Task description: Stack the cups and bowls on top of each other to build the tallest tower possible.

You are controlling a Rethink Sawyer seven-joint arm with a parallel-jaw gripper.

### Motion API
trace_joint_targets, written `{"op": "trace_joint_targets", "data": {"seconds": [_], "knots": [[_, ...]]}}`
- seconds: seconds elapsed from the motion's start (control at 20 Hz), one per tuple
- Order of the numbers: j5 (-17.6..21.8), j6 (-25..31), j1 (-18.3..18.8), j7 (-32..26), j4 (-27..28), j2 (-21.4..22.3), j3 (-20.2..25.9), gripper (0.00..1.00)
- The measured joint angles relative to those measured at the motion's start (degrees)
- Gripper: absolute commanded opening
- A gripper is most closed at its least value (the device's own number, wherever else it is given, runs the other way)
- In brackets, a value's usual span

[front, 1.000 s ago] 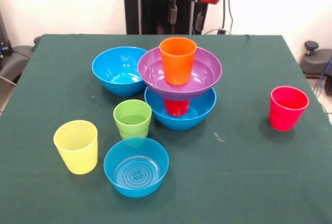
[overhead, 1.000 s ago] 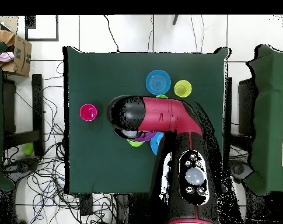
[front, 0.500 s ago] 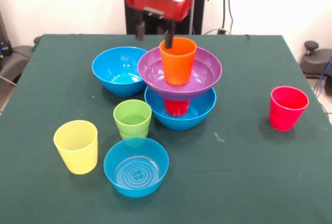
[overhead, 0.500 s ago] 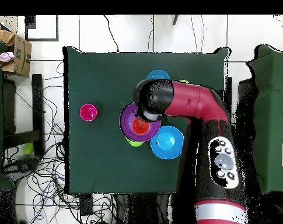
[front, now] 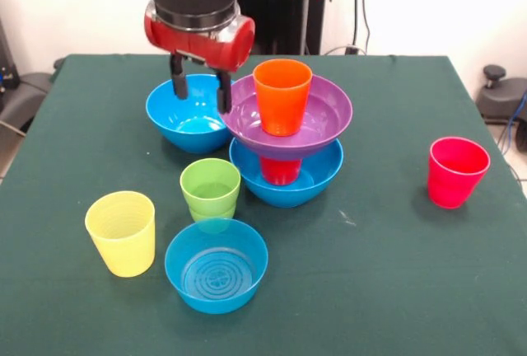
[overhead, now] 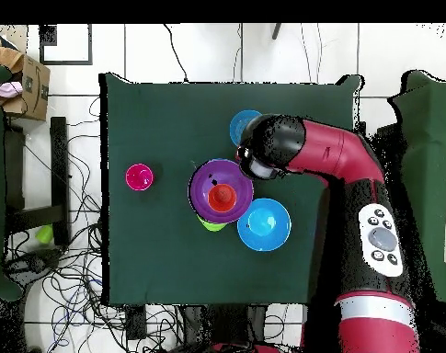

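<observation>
Orange cup [front: 282, 95] stands upright, mouth up, in purple bowl [front: 321, 119].

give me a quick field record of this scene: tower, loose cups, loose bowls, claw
tower: large blue bowl, red cup in it, purple bowl on that, orange cup on top
loose cups: yellow cup, pinkish-red cup, light green cup; what the green one stands in is unclear
loose bowls: second large blue bowl beside the tower, small blue bowl with ringed bottom at the front
claw: claw open, empty, hanging over the light green cup, beside the purple bowl's rim
table: green cloth
</observation>
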State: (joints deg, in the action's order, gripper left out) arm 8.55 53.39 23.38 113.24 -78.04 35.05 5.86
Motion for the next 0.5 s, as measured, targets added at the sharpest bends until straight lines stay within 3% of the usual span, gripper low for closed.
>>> {"op": "trace_joint_targets", "data": {"seconds": [0.5], "knots": [[0.1, 0.0, -1.4, 0.0, 2.8, -2.6, 1.2, 1.00]]}}
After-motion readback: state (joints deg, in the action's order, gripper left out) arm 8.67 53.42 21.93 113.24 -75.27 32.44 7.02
